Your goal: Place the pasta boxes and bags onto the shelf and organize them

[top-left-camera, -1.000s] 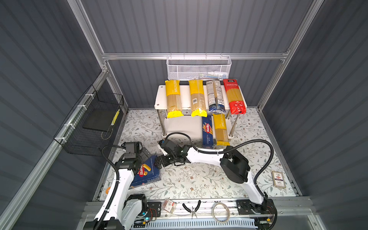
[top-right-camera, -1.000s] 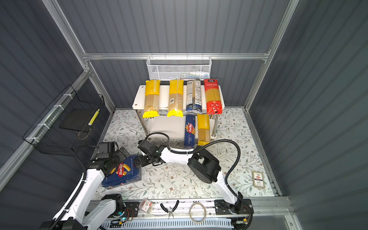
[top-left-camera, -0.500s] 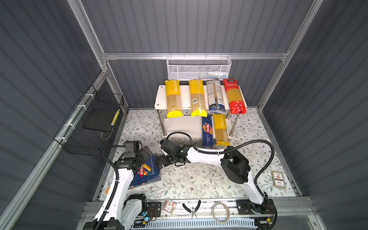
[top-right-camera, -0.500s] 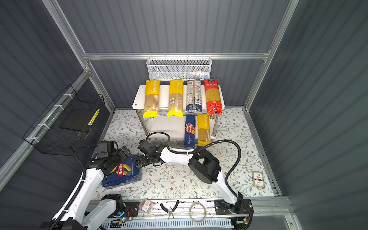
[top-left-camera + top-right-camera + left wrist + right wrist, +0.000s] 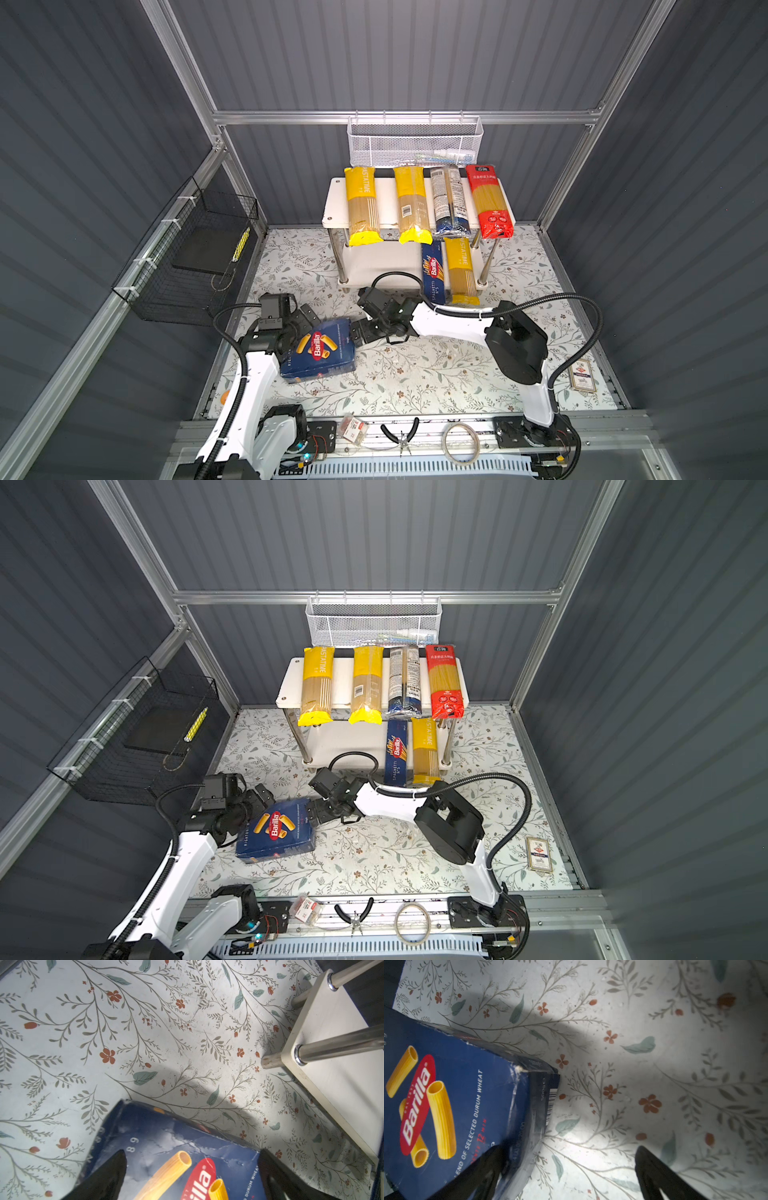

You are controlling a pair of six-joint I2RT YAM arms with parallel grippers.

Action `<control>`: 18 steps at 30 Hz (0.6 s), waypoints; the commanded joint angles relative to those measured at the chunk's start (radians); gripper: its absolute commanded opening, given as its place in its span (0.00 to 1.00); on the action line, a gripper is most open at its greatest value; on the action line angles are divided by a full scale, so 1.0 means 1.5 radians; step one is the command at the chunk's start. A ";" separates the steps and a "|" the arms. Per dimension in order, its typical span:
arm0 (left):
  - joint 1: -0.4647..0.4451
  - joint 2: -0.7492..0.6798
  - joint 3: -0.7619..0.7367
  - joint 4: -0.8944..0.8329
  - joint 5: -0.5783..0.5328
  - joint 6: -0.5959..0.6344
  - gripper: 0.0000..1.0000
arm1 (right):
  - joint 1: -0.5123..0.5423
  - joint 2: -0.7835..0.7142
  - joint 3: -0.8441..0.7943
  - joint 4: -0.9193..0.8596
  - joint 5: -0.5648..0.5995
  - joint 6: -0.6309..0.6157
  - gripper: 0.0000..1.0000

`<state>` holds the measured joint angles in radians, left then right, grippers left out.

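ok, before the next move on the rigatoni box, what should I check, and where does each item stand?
1. right gripper open: ok, jaws wide apart.
2. right gripper centred on the box: not ok. One finger overlaps the box's end corner and the other is over bare table.
3. left gripper gripping the box: cannot tell. Its fingers straddle the box face, but contact isn't visible.
4. box on the shelf: not ok, it is off the shelf, between the two grippers.
5. free slot on the lower shelf: ok, its left part is bare.
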<state>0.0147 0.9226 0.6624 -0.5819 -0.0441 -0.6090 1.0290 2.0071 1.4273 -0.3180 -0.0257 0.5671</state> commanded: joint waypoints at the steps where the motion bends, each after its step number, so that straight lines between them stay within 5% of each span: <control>1: 0.004 0.001 0.011 -0.008 -0.002 0.015 0.99 | -0.030 -0.034 -0.084 -0.051 0.020 0.012 0.99; 8: 0.004 0.025 0.002 0.024 0.041 0.021 0.99 | -0.056 -0.114 -0.193 -0.004 0.028 0.039 0.99; 18: 0.004 0.022 -0.079 0.161 0.211 0.058 0.99 | -0.057 -0.264 -0.314 0.147 -0.024 0.072 0.99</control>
<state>0.0151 0.9886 0.5911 -0.4183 0.1524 -0.5404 0.9451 1.6669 1.0019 -0.1703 -0.0311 0.6437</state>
